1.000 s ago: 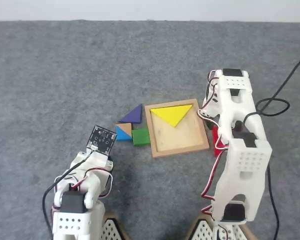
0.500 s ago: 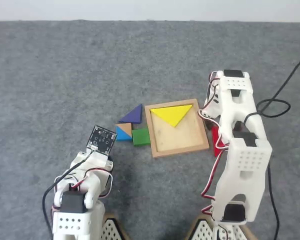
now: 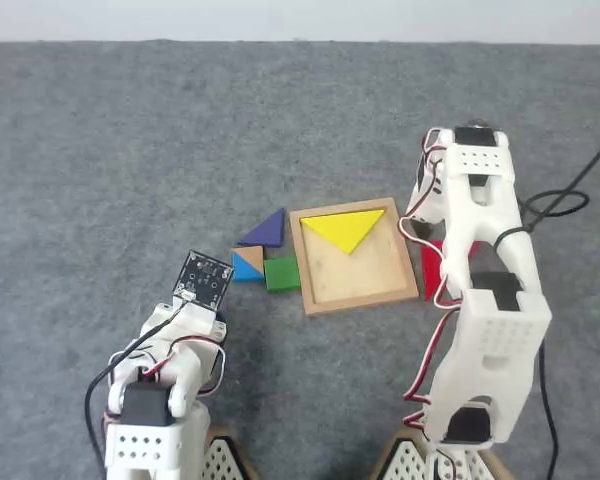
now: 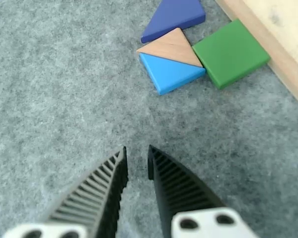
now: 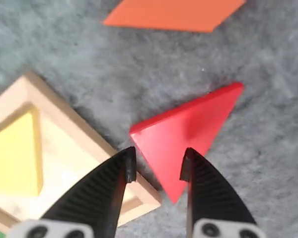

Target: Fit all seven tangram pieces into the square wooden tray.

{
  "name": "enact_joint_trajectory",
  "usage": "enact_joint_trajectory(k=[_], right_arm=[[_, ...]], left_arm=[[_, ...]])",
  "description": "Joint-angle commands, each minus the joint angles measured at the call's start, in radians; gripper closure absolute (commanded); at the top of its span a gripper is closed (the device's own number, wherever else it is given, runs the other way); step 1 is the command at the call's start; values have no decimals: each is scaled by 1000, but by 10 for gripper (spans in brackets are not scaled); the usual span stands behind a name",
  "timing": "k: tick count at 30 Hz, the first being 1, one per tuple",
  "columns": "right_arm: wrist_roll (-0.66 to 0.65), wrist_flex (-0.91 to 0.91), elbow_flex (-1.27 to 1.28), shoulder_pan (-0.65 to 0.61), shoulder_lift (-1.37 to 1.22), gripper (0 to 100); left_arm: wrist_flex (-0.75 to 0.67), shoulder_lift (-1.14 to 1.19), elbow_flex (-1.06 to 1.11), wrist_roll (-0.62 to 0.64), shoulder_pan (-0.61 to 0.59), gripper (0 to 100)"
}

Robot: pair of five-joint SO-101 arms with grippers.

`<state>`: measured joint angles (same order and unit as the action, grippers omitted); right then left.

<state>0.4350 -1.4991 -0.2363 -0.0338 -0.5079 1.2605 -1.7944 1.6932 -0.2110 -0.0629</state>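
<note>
The right fingers [image 5: 130, 166] are released, straddling a corner of the red triangle [image 5: 188, 131]; I cannot tell whether they touch it. That triangle lies just beside the tray [image 3: 360, 300], which holds one yellow triangle [image 3: 342, 228]. The left fingers [image 4: 152, 157] are barely parted, holding nothing, above the counter [image 3: 130, 150] near the green square [image 4: 231, 52] and blue triangle [image 4: 170, 73].

Grey felt tabletop [image 3: 130, 150] w/ pale wall strip [image 3: 280, 20] behind.
</note>
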Motion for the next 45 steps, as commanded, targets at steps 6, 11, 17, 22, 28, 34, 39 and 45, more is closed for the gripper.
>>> enact_joint_trajectory(k=[6,11,17,22,28,34,39,45], right_arm=[[-55,-33,-3,10,25,799],[-14,-24,-9,19,-48,636],[2,25,-18,19,-64,652],[107,25,-20,13,-53,656],[285,85,-15,5,-65,658],[308,91,14,8,-65,659],[301,110,15,-7,-65,656],[245,108,14,-36,-65,621]], left_arm=[[6,-23,-10,5,5,935],[6,-23,-10,5,5,935],[6,-23,-10,5,5,935],[6,-23,-10,5,5,935],[6,-23,-10,5,5,935],[6,-23,-10,5,5,935],[6,-23,-10,5,5,935],[6,-23,-10,5,5,935]])
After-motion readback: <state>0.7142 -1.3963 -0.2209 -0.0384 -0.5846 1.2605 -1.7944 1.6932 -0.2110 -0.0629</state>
